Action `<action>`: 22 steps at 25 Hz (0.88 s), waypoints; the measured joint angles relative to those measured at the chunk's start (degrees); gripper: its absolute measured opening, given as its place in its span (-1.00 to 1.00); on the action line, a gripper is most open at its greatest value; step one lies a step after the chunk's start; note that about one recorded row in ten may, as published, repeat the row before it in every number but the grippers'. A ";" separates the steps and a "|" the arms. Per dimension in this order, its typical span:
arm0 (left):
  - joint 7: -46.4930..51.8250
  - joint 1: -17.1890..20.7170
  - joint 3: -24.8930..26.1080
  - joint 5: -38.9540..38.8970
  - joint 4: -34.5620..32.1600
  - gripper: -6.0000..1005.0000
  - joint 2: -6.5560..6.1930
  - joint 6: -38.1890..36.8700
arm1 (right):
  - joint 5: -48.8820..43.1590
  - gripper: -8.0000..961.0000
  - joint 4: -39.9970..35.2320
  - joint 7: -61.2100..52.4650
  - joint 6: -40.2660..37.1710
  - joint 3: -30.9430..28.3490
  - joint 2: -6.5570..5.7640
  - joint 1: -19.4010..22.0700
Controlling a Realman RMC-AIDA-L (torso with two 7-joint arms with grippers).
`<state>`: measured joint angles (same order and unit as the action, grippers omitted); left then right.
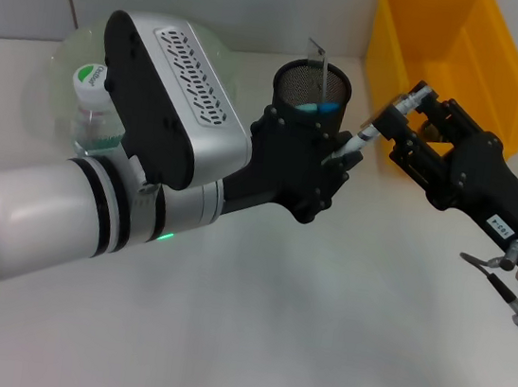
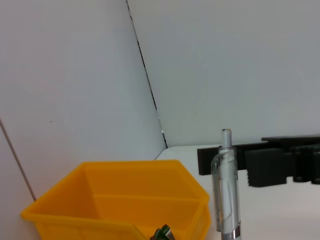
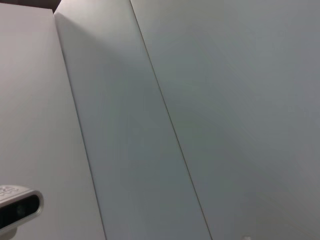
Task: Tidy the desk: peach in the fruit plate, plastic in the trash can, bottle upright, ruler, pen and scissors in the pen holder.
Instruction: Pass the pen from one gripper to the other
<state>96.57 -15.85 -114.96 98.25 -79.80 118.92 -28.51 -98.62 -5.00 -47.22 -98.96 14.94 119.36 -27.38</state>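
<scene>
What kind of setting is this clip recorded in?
Probably a lab tabletop staged as a desk: plain white table, mesh pen holder, yellow bin, and both pincers meeting on a pen.

Open white desk surface [image 1: 298, 332] lies in front of both arms and offers free passage. At the rear, the mesh pen holder [image 1: 312, 88] stands just left of the yellow trash can [image 1: 448, 61], with only a narrow gap between them. That gap is occupied by the pen [image 1: 362, 138], gripped at its lower end by the left gripper [image 1: 338, 161]; the right gripper [image 1: 406, 108] closes it from the right. The bottle [image 1: 95, 115] stands upright behind the left arm, in front of the green fruit plate [image 1: 62, 58].
</scene>
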 joint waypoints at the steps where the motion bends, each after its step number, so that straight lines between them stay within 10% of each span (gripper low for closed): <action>1: 0.00 0.00 0.00 -0.01 0.00 -0.52 0.00 -0.02 | 0.00 0.45 0.02 0.00 0.11 0.00 0.00 -0.09; 22: 0.14 -0.16 0.37 -0.08 -0.48 -0.46 -0.09 -0.50 | 0.17 -0.45 0.38 -0.02 1.35 0.00 0.01 -0.26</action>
<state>96.70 -16.01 -114.58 98.17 -80.29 118.83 -29.00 -98.44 -4.62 -47.23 -97.62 14.94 119.37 -27.64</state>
